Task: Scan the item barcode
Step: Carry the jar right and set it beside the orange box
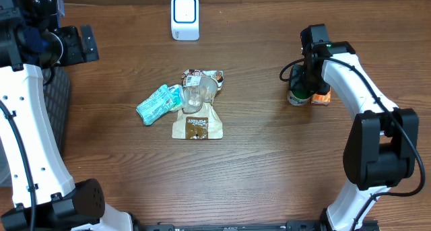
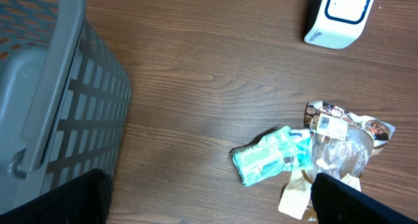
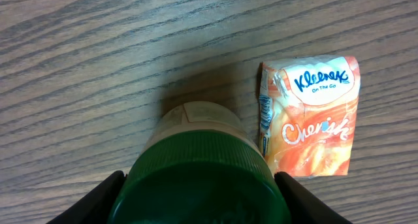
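Observation:
A bottle with a dark green cap [image 3: 202, 175] stands on the wooden table at the right [image 1: 297, 95]. My right gripper [image 3: 202, 208] is shut on it, one finger pressing each side of the cap, and in the overhead view that gripper [image 1: 307, 77] sits right above the bottle. The white scanner with a blue outline [image 1: 184, 17] stands at the far middle edge and also shows in the left wrist view [image 2: 339, 15]. My left gripper [image 2: 209, 204] hangs open and empty at the far left [image 1: 74, 46], apart from everything.
An orange Kleenex pack [image 3: 313, 119] lies right beside the bottle [image 1: 321, 98]. In the table's middle lie a teal packet [image 1: 156, 104], a crumpled clear bag [image 1: 197, 93] and a brown pouch [image 1: 196, 125]. A grey basket [image 2: 39, 87] stands at the left edge.

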You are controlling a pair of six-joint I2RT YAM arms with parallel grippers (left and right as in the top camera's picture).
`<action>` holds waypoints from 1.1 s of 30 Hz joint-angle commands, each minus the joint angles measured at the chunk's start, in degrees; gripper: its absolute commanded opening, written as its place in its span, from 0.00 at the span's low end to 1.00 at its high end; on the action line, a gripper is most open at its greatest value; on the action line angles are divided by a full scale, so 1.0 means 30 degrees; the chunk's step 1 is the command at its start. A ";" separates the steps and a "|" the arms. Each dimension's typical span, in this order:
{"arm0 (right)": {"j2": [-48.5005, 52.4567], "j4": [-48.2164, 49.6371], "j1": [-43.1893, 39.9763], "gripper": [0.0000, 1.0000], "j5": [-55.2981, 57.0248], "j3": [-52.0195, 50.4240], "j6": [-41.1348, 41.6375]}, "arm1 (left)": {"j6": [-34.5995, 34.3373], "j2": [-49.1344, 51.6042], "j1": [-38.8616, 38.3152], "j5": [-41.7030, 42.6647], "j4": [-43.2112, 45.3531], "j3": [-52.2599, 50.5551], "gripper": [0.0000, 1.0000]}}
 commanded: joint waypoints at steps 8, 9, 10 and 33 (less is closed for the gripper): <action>0.0022 -0.0415 -0.0437 0.80 0.0933 -0.0342 -0.0015 | 0.0364 -0.0124 -0.0131 -0.0051 0.0080 0.0350 1.00; 0.0000 -0.0590 -0.0437 0.85 0.0933 -0.0146 -0.0022 | 0.0364 -0.0124 -0.0131 -0.0051 0.0080 0.0350 0.99; -0.0051 -0.0801 -0.0437 0.89 0.0933 0.0138 -0.0007 | 0.0364 -0.0124 -0.0131 -0.0051 0.0080 0.0350 1.00; -0.1814 -0.4335 0.0095 0.84 -0.8218 0.5770 0.0000 | 0.0364 -0.0124 -0.0131 -0.0051 0.0080 0.0350 1.00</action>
